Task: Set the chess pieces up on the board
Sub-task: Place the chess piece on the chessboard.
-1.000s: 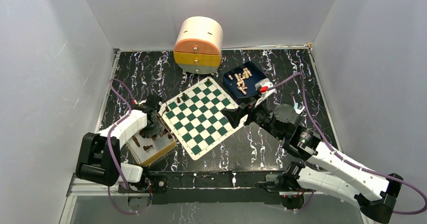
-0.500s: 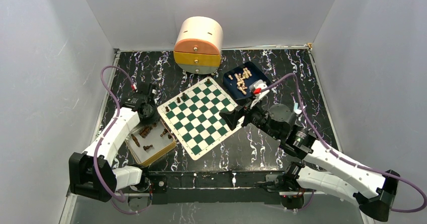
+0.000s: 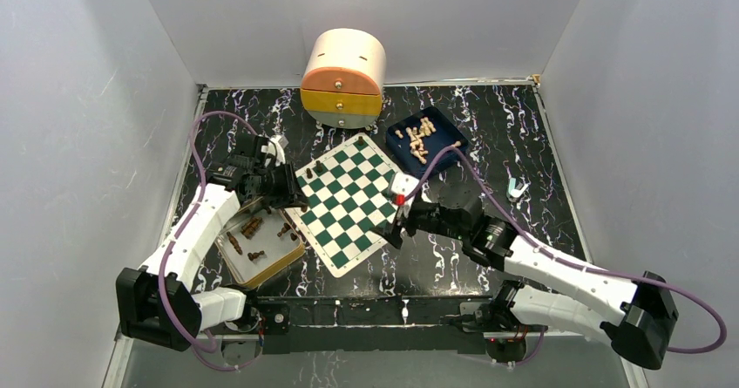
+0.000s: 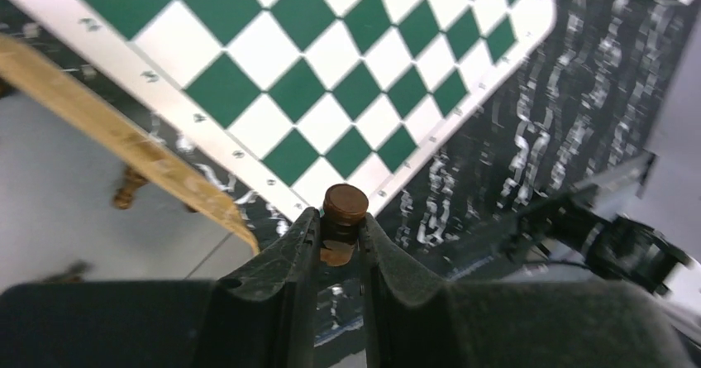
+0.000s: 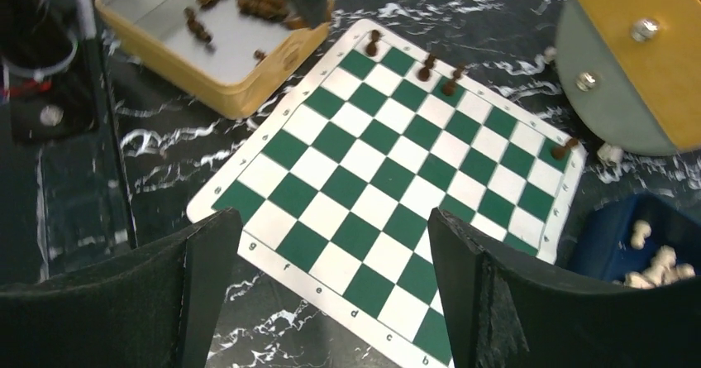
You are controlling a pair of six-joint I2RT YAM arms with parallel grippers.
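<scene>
The green and white board lies tilted mid-table; it also shows in the left wrist view and the right wrist view. Several dark chess pieces stand along its far left edge. My left gripper is shut on a dark brown piece, held above the board's left corner. More dark pieces lie in the tan-rimmed tray. Pale pieces lie in a blue tray. My right gripper hovers open and empty over the board's near right edge.
A round orange and yellow drawer unit stands behind the board. A small white and teal object lies on the black marbled table at the right. The white enclosure walls close in left, right and back.
My left gripper rose out of the tan tray with a dark piece and moved up and right to the board's left corner. My right gripper moved left and nearer along the board's near right edge.
</scene>
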